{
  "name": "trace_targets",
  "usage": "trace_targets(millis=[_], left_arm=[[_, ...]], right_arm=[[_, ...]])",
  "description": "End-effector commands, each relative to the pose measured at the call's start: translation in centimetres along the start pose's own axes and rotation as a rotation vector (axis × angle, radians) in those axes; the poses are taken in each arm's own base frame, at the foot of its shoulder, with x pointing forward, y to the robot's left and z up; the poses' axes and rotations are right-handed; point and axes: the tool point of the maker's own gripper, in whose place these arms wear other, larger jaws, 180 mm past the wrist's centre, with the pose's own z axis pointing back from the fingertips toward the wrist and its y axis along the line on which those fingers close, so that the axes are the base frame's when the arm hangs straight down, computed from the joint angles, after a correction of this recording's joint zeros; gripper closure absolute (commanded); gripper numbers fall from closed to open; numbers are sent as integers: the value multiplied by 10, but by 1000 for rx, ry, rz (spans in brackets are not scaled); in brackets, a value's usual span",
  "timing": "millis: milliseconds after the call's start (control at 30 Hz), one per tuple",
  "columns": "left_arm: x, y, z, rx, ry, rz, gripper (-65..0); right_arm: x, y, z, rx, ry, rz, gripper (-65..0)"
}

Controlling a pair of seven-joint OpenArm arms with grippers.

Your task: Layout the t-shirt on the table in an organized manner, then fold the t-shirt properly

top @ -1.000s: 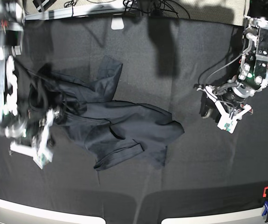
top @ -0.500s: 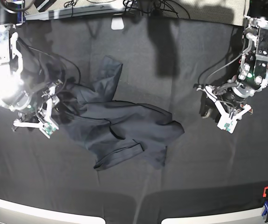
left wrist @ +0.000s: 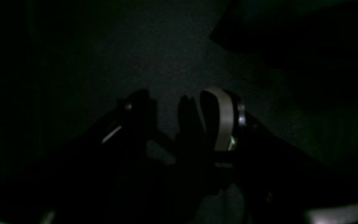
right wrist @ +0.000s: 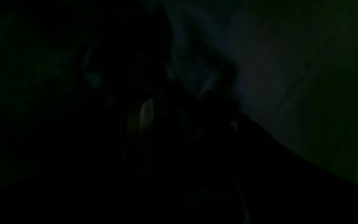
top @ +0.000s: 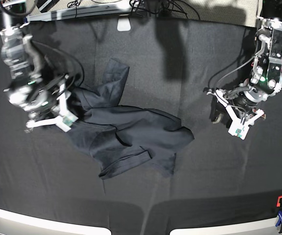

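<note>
At table (top: 145,44) centre t-shirt (top: 126,132) lies crumpled, unfolded; right gripper (top: 52,115) at 9 o'clock and left gripper (top: 236,120) at 3 both spread, empty

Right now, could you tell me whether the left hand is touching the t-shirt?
Apart. The base view shows the left hand open over bare table, with a clear stretch of black cloth between it and the t-shirt.

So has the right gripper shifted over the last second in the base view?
Yes. The right gripper has moved up the picture and slightly rightward, ending at the left edge of the t-shirt, nearer the white tab on the table's far rim.
</note>
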Motion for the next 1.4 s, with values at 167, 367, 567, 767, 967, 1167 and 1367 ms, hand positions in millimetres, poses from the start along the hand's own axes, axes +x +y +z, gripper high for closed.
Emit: trace_targets(millis=[167, 367, 567, 767, 967, 1167, 1367], left_arm=[[15, 6, 2, 12, -37, -13, -271], [15, 6, 2, 12, -38, -12, -271], [15, 6, 2, 12, -39, -12, -271], [15, 6, 2, 12, -38, -12, -271], [15, 6, 2, 12, -38, -12, -271], [15, 6, 2, 12, -39, -11, -271], [15, 6, 2, 12, -38, -12, -271]], right_arm=[[15, -40, 2, -194, 9, 67, -288], [-3, -58, -16, -197, 86, 47, -287], [-2, -71, -21, -193, 84, 8, -185], [5, -105, -16, -295, 78, -12, 0], [-42, -201, -12, -474, 208, -242, 0], [-100, -245, -15, -479, 241, -512, 0], [-141, -277, 16, -619, 275, -541, 0]])
